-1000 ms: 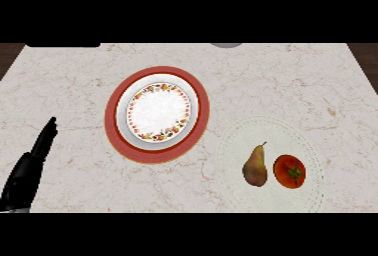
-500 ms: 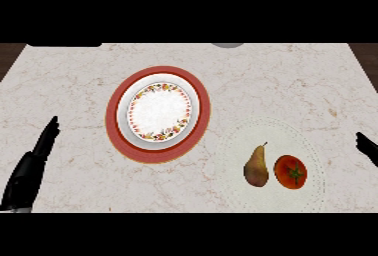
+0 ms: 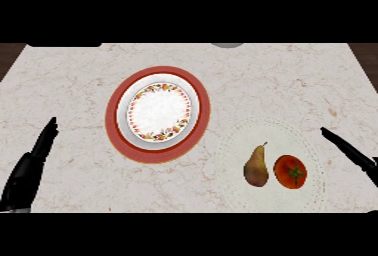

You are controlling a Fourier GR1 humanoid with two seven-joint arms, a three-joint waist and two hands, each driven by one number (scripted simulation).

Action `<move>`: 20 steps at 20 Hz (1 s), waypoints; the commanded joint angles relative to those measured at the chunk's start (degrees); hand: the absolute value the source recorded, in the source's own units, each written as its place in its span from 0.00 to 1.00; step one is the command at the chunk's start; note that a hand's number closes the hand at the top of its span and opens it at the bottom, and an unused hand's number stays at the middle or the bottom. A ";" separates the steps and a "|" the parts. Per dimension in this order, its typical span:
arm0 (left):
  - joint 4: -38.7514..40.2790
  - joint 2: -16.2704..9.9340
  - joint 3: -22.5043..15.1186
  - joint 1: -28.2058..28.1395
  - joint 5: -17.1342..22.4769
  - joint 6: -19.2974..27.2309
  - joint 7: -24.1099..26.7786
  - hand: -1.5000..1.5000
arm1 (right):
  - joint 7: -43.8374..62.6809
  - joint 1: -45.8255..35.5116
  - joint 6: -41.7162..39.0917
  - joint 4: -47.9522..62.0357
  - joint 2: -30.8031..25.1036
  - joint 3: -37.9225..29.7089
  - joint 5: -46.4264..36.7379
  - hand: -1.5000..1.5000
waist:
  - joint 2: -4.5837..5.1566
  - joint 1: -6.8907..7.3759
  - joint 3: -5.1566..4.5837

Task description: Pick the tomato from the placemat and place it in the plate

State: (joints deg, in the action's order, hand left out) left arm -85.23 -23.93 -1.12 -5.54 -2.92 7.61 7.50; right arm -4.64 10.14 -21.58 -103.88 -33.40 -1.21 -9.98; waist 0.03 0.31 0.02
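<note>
One head view — looking steeply down on the counter (image 3: 88, 70) from above, near.

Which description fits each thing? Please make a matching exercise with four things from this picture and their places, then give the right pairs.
Things:
1. tomato
2. pear
3. plate
4. left hand

Places:
A. at the view's left edge, open, touching nothing
B. on the red round mat
C. on the pale placemat, nearer the right hand
D. on the pale placemat, nearer the plate

Pairs: 1-C, 2-D, 3-B, 4-A
</note>
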 commanded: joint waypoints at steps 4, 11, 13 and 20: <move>-4.12 1.90 1.35 -1.14 -2.58 -1.17 -3.30 0.50 | 2.99 -6.18 -3.32 3.18 5.10 3.51 -5.86 0.00 | -0.06 -0.08 -0.02; 1.69 2.70 4.91 -0.10 -2.94 -4.48 2.78 0.50 | -1.55 -7.72 -6.78 8.98 5.69 2.68 -10.98 0.00 | -0.05 -0.15 -0.02; -0.72 3.24 5.08 -1.27 -3.79 -5.00 1.13 0.50 | -6.16 -6.80 -6.15 12.47 6.26 1.91 -13.08 0.00 | -0.06 -0.17 -0.01; -3.74 3.93 6.27 0.06 -5.65 -6.88 -2.52 0.50 | -6.11 -10.91 -3.14 18.46 12.52 4.32 -18.71 0.00 | -0.05 -0.05 0.00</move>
State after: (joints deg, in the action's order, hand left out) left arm -85.05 -19.08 3.83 -4.41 -8.78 3.07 7.25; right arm -9.17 1.96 -25.73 -90.33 -23.04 2.58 -25.99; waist -0.01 0.10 0.00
